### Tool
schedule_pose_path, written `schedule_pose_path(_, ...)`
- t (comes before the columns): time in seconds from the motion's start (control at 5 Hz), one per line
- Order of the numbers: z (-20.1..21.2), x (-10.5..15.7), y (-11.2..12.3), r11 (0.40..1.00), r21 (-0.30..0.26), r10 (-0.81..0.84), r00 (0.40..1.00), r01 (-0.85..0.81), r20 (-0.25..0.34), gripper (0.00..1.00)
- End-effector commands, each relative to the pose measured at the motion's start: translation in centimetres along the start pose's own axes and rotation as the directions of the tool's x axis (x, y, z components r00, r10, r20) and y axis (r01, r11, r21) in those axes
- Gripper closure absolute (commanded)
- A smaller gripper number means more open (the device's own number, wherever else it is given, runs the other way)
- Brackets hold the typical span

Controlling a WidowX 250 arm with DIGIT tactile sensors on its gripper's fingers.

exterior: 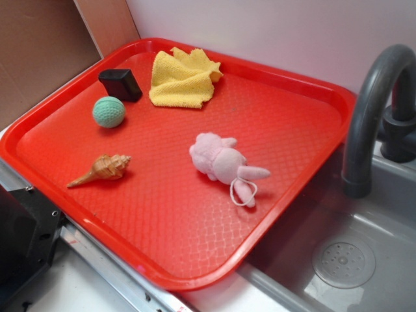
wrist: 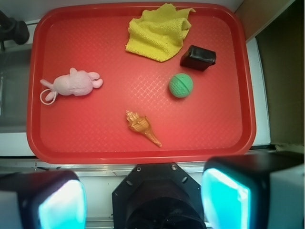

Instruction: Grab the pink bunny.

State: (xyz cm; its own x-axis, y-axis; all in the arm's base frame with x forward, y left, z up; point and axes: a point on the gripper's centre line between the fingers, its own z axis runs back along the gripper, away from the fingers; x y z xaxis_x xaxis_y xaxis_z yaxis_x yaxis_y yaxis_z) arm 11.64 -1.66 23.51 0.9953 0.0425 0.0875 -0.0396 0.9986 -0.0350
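Bunny: your pink bunny point(wrist: 74, 84) lies on its side near the red tray's point(wrist: 143, 155) sink-side rim (string loop outermost).
Room: bare tray surrounds it; shell point(wrist: 141, 126) sits well apart.
Gripper point(wrist: 143, 198): fingers spread wide, empty, above the tray's near edge.

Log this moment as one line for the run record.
phase: pre-grasp | target: pink bunny lying on red tray, untouched | hand: open, above tray's near edge, holding nothing

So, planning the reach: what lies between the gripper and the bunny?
Only bare red tray, in the wrist view. The gripper hangs open off the near rim; the bunny lies apart from the shell.
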Motion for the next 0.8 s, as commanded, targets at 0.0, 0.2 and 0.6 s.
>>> schedule_pose_path(0.0,0.0,0.0,0.0,1.000,0.000,0.000,1.000,0.000,0.000,0.00)
schedule_pose_path(0.2,-0.8,1.9,-0.6,0.979,0.018,-0.205,0.978,0.205,0.025,0.00)
schedule_pose_path(0.6,-4.0,6.8,-3.4,0.771,-0.034,-0.632,0.770,0.636,0.085,0.00)
